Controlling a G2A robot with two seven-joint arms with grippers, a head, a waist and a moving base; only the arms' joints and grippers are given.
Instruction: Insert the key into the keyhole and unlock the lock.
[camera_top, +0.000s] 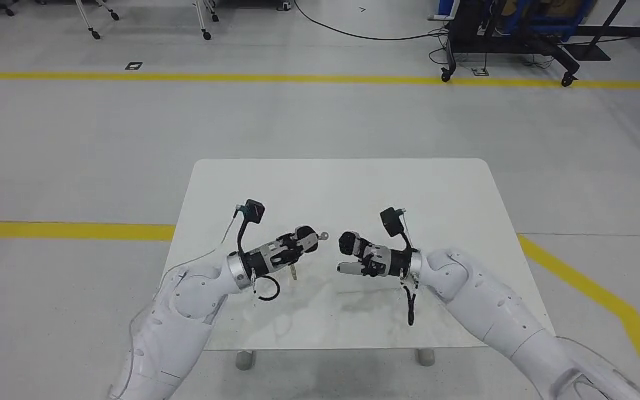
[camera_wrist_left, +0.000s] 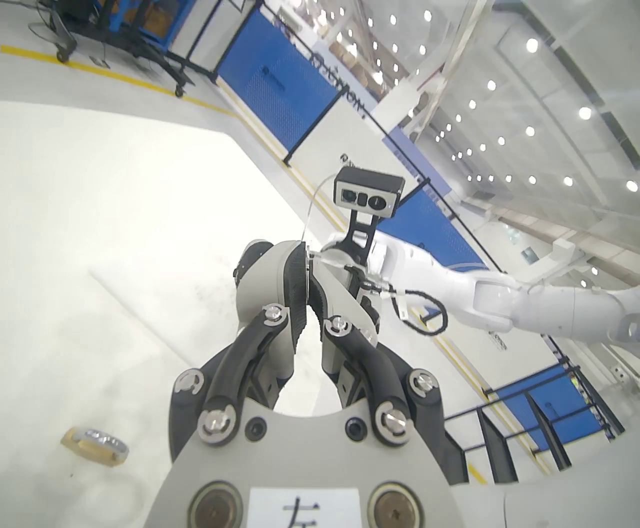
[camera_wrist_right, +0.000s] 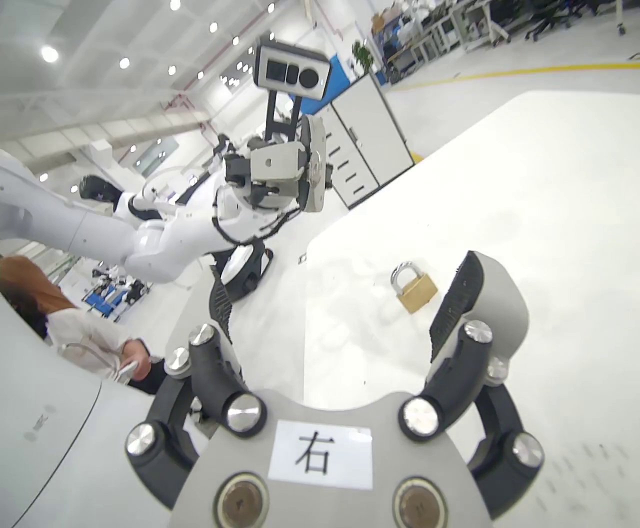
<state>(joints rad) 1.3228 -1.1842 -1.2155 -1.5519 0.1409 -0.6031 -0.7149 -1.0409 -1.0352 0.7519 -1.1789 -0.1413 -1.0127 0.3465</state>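
Note:
A brass padlock (camera_wrist_right: 415, 288) with a silver shackle lies flat on the white table (camera_top: 440, 200); it also appears as the padlock (camera_wrist_left: 95, 444) low in the left wrist view. My left gripper (camera_wrist_left: 306, 280) hovers above the table with its black pads pressed together, and a key is held between them. It points at my right gripper (camera_top: 345, 254) across a short gap near the table's middle. My right gripper (camera_wrist_right: 345, 300) is open with nothing between its fingers, and the padlock lies on the table beyond them.
The table's front edge runs close below both arms. Bare tabletop stretches behind and to both sides of the grippers. Carts and racks stand on the floor well beyond the table.

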